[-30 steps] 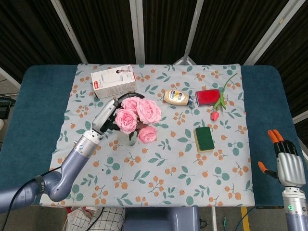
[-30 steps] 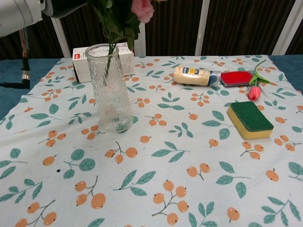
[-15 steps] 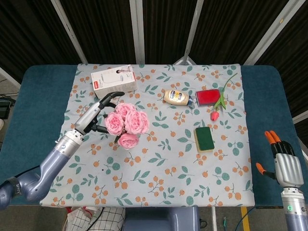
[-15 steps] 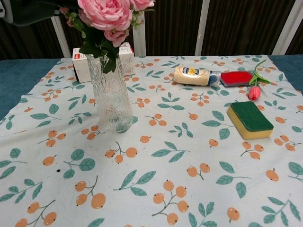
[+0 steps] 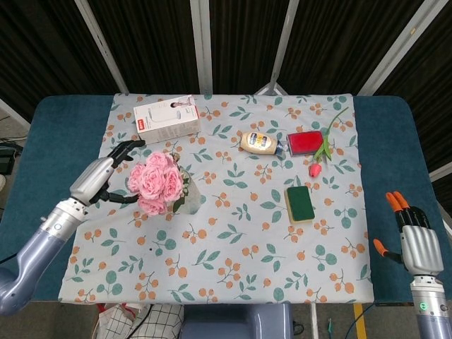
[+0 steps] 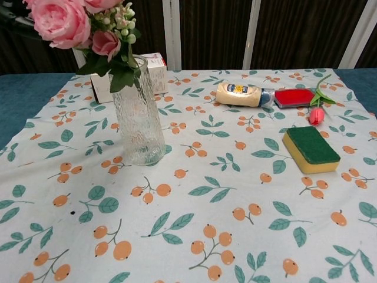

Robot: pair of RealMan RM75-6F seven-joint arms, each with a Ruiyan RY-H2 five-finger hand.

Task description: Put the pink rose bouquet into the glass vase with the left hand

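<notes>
Ruffled pink rose bouquet (image 6: pixel 69 23) seated in ribbed glass vase (image 6: pixel 136 118), frame left. Left hand (image 5: pixel 99 180) splayed, nothing held. Right hand (image 5: pixel 415 239) empty, fingers extended.

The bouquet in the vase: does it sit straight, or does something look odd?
The pink rose bouquet leans to the left over the rim of the glass vase instead of standing upright. The vase itself stands upright. The left hand is open beside it.
</notes>
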